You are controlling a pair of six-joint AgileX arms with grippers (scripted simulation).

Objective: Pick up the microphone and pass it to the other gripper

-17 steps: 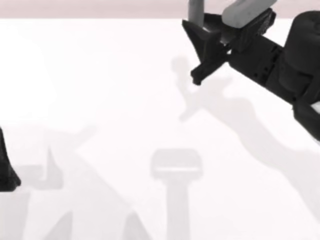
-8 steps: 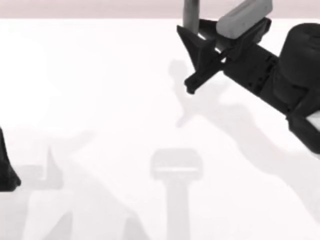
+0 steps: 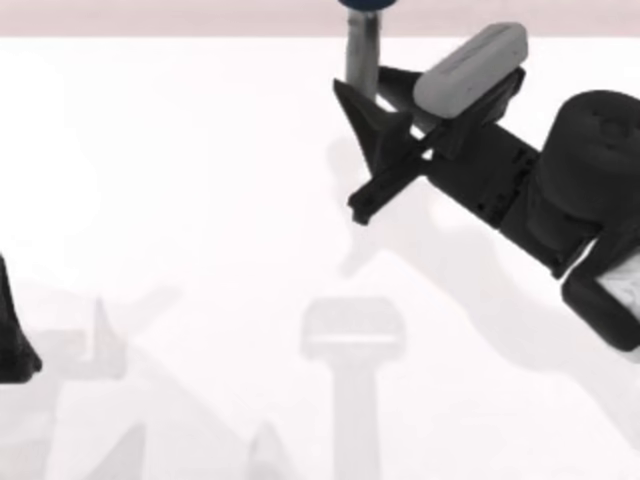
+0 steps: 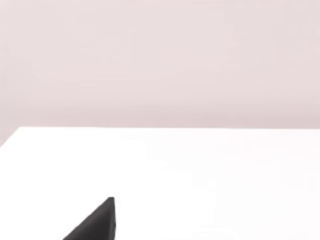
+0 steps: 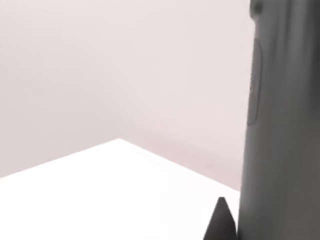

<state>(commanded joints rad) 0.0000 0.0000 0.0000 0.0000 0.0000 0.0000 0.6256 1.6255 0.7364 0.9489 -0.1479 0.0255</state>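
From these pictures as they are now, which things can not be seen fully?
- Microphone: top view's upper edge cuts off most of its blue head; right wrist view shows only the handle.
- Left gripper: only a black tip at the top view's left edge; left wrist view shows only a fingertip.
- Right gripper: its grip is partly hidden by its own fingers.

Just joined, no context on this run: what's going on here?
The right gripper holds the microphone by its grey handle, well above the table near the far edge, right of centre in the top view. The blue head is cut off at the picture's top edge. It has carried the microphone leftward over the last second. The left gripper sits parked at the table's left edge, far away, so the handover has not happened yet.
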